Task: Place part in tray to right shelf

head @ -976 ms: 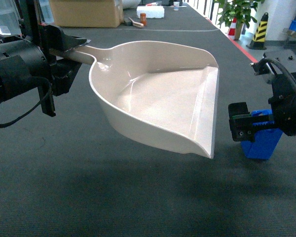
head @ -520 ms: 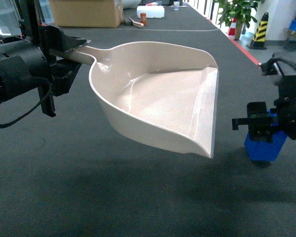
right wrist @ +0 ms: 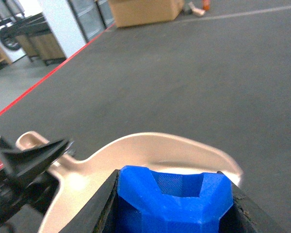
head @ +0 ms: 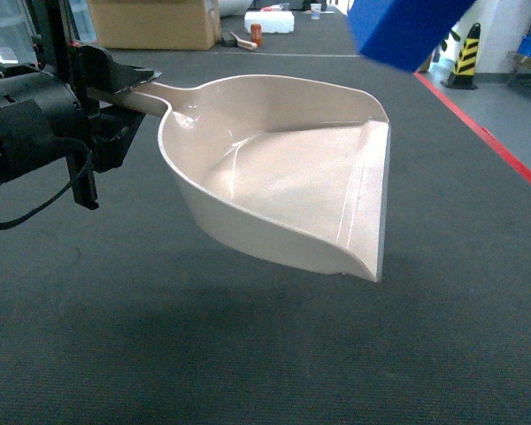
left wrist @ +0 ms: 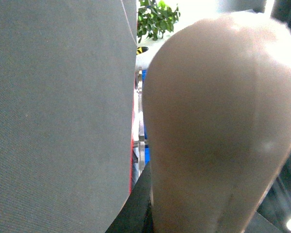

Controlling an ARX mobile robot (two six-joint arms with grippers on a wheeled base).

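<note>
The tray, a cream glossy scoop, hangs level above the dark floor. My left gripper is shut on its handle at the left. In the left wrist view the tray's underside fills the right half. The part, a bright-blue block, shows blurred at the top of the head view, over the tray's far right corner. In the right wrist view my right gripper is shut on the part, with the tray below and beyond it. The right gripper itself is outside the head view. I cannot make out the right shelf.
Dark carpet lies all around. Far back stand a cardboard box, a white box and an orange bottle. A red floor line runs along the right, with a yellow-black bollard beyond it.
My right gripper has lifted the part from low beside the tray's right lip up to the top of the head view. The tray and left arm have stayed put.
</note>
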